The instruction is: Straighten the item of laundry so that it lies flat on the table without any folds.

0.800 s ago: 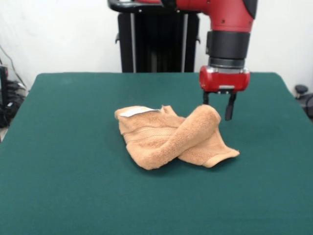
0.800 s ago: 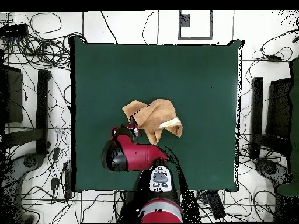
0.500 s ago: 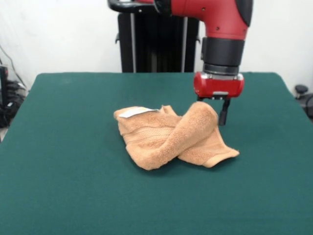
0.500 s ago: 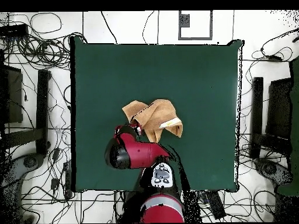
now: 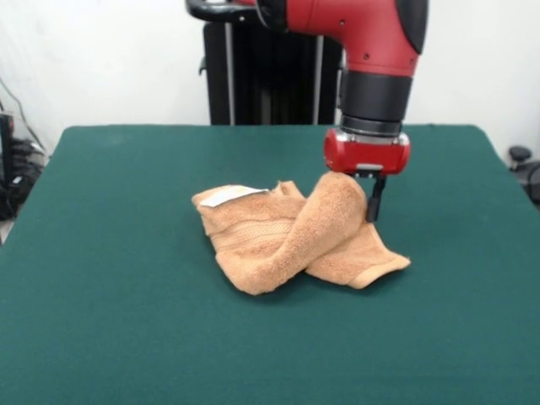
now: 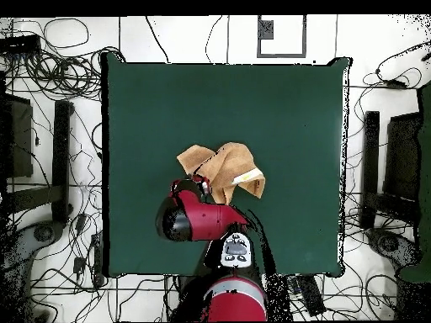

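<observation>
The orange-tan towel (image 5: 287, 232) lies crumpled near the middle of the dark green table (image 5: 101, 278). One thick fold rises at its right side up to my gripper (image 5: 363, 207). Its white label (image 5: 224, 196) shows at the upper left. The gripper is wide open at the raised fold: one black finger (image 5: 374, 198) shows at the fold's right side and the other is hidden behind the cloth. In the overhead view the towel (image 6: 227, 166) lies just beyond the red arm head, which covers most of the gripper (image 6: 199, 182).
The black pedestal (image 5: 270, 76) stands at the table's far side. Cables and equipment (image 6: 50, 126) lie on the floor around the table (image 6: 286, 109). Green cloth stretches wide on all sides of the towel.
My gripper has moved a little to the left in the front view and slightly down, nudging the raised fold left. The whole towel has shifted slightly left.
</observation>
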Motion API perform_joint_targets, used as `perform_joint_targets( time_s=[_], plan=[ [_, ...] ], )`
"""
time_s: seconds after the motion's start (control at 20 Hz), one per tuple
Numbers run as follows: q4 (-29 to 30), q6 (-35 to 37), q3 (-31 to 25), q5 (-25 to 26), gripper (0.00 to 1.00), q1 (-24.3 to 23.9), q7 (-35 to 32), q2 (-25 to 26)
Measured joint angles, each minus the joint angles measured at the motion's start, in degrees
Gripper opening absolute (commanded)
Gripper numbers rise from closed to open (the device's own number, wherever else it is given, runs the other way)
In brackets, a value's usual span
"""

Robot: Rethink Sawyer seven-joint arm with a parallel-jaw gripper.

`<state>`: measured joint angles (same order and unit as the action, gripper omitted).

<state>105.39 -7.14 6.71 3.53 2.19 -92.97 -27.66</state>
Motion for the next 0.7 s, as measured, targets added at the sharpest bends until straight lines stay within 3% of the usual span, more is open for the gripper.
perform_joint_targets(
  time_s=[0.55,0.6,0.7],
  plan=[
    [-0.09,-3.26,1.17,-0.18,1.00,-0.38,0.00,0.68],
    [-0.09,-5.06,1.60,-0.18,0.00,-0.39,0.00,0.77],
    [-0.09,-5.72,1.67,-0.16,0.00,-0.44,0.00,0.78]
  ],
)
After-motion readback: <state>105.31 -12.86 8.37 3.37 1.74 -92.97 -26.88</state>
